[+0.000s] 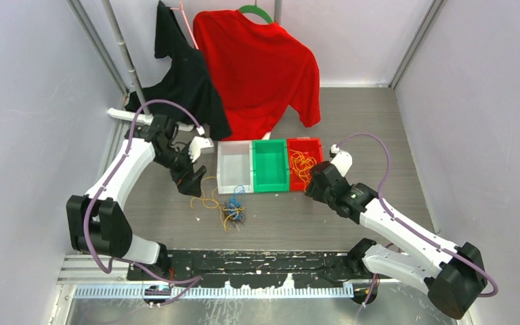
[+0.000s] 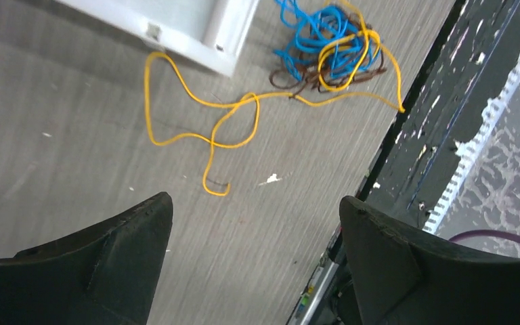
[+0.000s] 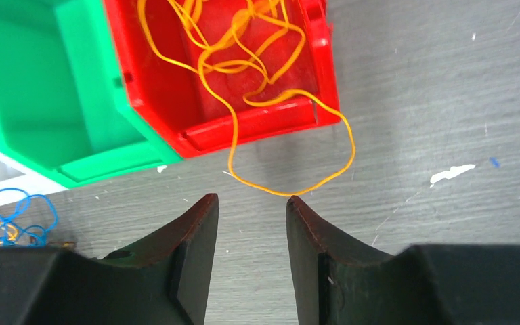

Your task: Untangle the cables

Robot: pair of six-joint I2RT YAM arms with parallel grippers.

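Now, left gripper (image 2: 254, 200) wide, empty: I'd pinch the thin yellow cable (image 2: 196, 140) at its free end, clear of the blue-brown tangle (image 2: 328, 54). Right gripper (image 3: 250, 198) narrowly parted, seemingly empty.

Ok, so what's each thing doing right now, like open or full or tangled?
left gripper: open, holding nothing.
right gripper: open, holding nothing.
red bin: holds yellow cables, one loop spilling over its rim.
green bin: empty.
white bin: looks empty.
tangle: blue, brown and yellow cables knotted together on the table.
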